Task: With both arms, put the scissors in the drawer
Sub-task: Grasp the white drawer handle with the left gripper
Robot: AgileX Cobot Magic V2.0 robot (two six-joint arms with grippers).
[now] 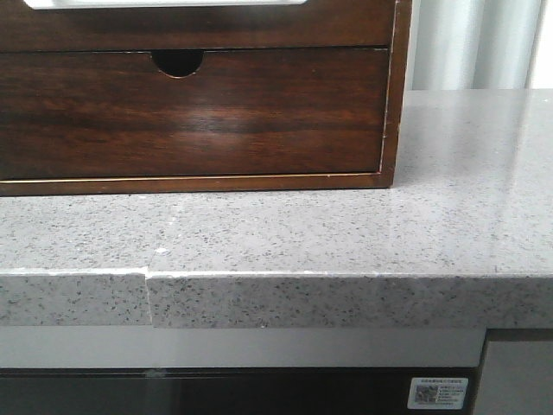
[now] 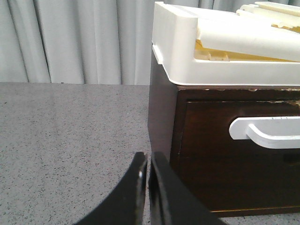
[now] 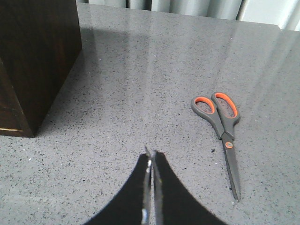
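Grey-handled scissors (image 3: 222,136) flat on counter (image 3: 140,93), beside closed right hand (image 3: 151,157), apart.

My counter: grey speckled stone (image 1: 346,233).
A dark wooden cabinet (image 1: 199,112) stands directly on it, and the scissors (image 3: 222,131) with grey-and-orange handles lie flat on the bare stone, well apart from the cabinet's corner, blades closed.
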